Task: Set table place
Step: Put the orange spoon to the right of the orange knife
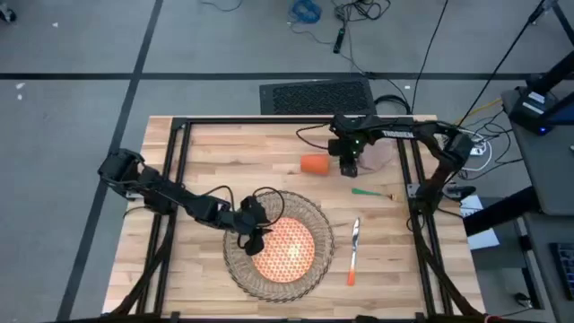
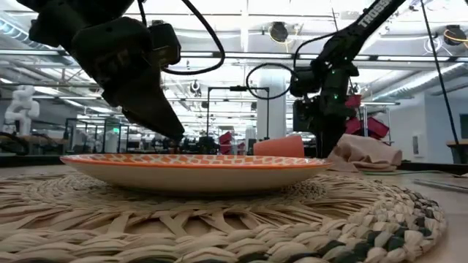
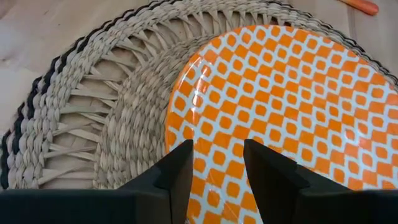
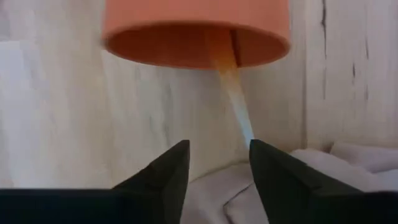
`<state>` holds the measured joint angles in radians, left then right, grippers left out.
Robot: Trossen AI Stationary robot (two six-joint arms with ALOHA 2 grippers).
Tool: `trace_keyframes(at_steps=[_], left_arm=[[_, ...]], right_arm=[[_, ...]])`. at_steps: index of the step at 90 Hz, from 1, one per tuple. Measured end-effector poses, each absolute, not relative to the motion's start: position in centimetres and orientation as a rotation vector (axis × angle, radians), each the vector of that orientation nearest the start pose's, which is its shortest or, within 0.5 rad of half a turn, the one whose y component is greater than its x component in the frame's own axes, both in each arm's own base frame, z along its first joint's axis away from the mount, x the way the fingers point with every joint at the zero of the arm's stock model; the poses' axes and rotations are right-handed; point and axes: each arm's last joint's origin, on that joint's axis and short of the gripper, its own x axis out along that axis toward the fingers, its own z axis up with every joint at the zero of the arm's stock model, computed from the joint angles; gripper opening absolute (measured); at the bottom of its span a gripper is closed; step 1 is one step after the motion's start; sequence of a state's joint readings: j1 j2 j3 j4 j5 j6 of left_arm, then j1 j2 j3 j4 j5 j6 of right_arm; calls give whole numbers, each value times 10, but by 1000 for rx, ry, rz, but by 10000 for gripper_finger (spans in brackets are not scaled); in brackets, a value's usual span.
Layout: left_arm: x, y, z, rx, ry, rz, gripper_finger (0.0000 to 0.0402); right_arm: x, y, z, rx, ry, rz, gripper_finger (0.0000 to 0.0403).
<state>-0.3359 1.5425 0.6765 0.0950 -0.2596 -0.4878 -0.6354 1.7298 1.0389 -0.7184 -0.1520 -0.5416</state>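
The round orange-patterned plate (image 1: 287,251) lies on the woven wicker placemat (image 1: 309,215) at the table's near middle. My left gripper (image 3: 216,152) is open and hovers just above the plate's left part (image 3: 292,106). An orange cup (image 4: 196,31) lies on its side on the wood at the far middle, mouth toward my right gripper (image 4: 217,152). That gripper is open just right of the cup (image 1: 315,163), over the edge of the beige napkin (image 4: 311,180). A green-handled piece of cutlery (image 1: 369,192) and an orange-handled knife (image 1: 353,256) lie flat to the right of the placemat.
Black frame rails (image 1: 176,170) run along the table's left and right sides. A dark ribbed box (image 1: 316,96) sits beyond the far edge. Cables (image 1: 314,135) trail over the far part of the table. Bare wood (image 1: 193,269) shows at the near left.
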Motion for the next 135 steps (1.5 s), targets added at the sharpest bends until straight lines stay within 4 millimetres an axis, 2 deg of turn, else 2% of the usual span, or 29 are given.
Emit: trace_keyframes(at_steps=[19,41,62,86,95,109,126,135], left_arm=[[272,-87,153,-224,731,108,128],[272,-86,153,-206,729,110,128],[272,-86,153,-200,724,121,128],[272,-86,153,-207,723,123,128],[272,-86,153,-207,724,123,128],[272,-86,153,-205,723,126,128],[272,-86,153,-203,722,130,128],[272,-86,153,-202,723,130,128]], right_arm=[[251,-181,149,29,1381,-31,150],[250,-188,148,-20,1376,-56,146],[248,-190,145,5,1392,-62,103],[255,-184,129,4,1458,-42,88],[255,-184,128,-17,1473,-50,74],[256,-180,128,-30,1482,-39,11],[262,-171,130,-76,1495,-37,3],[263,-167,139,-111,1480,-66,2]])
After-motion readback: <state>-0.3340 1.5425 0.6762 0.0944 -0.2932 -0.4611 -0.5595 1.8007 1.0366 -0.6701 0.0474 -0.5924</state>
